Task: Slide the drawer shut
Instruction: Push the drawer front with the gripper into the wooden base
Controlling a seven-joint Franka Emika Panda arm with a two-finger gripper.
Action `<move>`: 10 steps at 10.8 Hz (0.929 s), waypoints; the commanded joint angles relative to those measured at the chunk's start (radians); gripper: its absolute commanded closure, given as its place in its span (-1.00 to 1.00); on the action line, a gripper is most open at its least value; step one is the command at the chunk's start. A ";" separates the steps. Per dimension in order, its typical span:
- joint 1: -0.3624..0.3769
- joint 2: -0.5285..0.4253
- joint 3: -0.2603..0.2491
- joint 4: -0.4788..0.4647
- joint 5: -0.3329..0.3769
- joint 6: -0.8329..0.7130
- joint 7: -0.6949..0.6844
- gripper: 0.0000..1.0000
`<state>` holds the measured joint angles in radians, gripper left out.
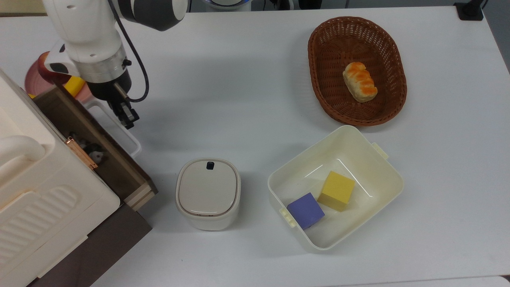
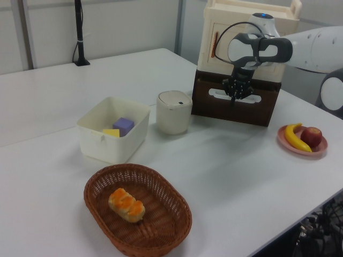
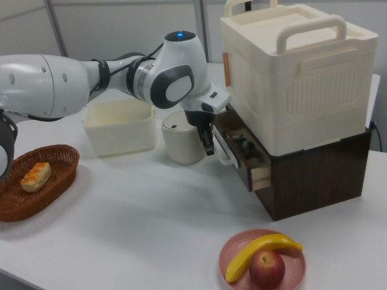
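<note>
Partly open: the drawer (image 1: 115, 167) at the top view's left edge, poking out from the dark brown cabinet (image 3: 320, 175) under the cream ribbed box (image 3: 302, 72), with only a narrow strip of the interior showing. Small panda figure (image 1: 93, 153) lying inside, half hidden beneath the box's edge.

Pressed against the white loop handle (image 1: 115, 127) on the dark front panel: the hand (image 1: 126, 116). Fingers together, holding nothing.

Likely handling: rigid wood, light, running straight in its slot with modest friction; not fragile. Loose figure inside apt to slide or tip under a jerk, though low enough to clear the box above by the look of it. Plastic loop probably a bit springy, so better as a contact point near its middle than at one end. Flat push on the front panel, close to centre, judged safest; off-centre force likely to skew the drawer and jam it.

Just to the top view's right of the drawer's near corner on the tabletop (image 1: 255, 99): a lidded cream container (image 1: 208, 193), near but apart.
</note>
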<state>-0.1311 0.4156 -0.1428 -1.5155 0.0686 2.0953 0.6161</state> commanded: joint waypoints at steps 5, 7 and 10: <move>-0.015 0.037 -0.011 0.047 -0.012 0.121 -0.010 1.00; -0.019 0.038 -0.011 0.047 -0.012 0.161 -0.009 1.00; -0.024 0.045 -0.011 0.047 -0.012 0.189 -0.009 1.00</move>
<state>-0.1563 0.4424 -0.1431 -1.4901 0.0655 2.2567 0.6153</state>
